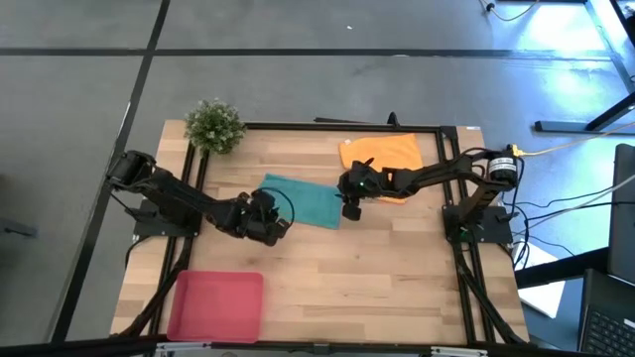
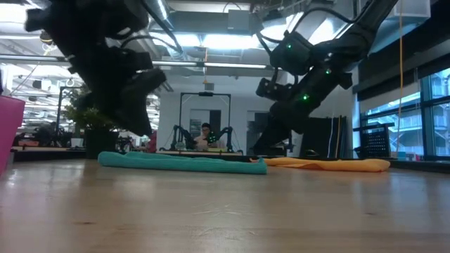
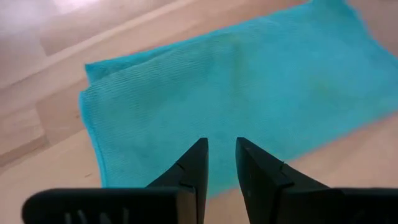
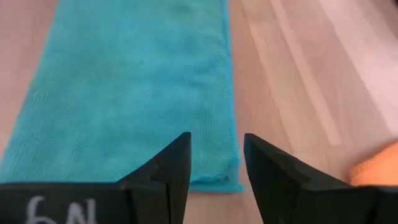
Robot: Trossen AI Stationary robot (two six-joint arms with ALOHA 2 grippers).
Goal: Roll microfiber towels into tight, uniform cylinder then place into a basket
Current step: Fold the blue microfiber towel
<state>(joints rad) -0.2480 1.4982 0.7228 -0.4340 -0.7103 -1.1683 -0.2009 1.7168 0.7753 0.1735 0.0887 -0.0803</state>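
Table: one pale wooden table (image 1: 397,268) with a black frame around its edge, planks running across; in the low view its top is bare in front.
Room: grey floor around the table, cables at the right; the low view shows ceiling lights, windows at the right and one person (image 2: 205,135) seated far behind.
Arms: two dark arms, one from each side, meeting near the table's middle.
Basket: one red-pink basket (image 1: 216,305), shallow, at the near left corner, nothing in it.
Towels: two. The teal towel (image 1: 306,201) lies flat near the middle; the orange towel (image 1: 381,156) lies flat just beside it toward the far right, partly under the right arm.
Plant: one small green plant (image 1: 214,125) at the far left corner.
Left gripper: left gripper (image 3: 221,153) hovers over the teal towel's near-left edge, fingers narrowly parted, grasping nothing.
Right gripper: right gripper (image 4: 216,148) hangs above the teal towel's right end, fingers apart, grasping nothing.
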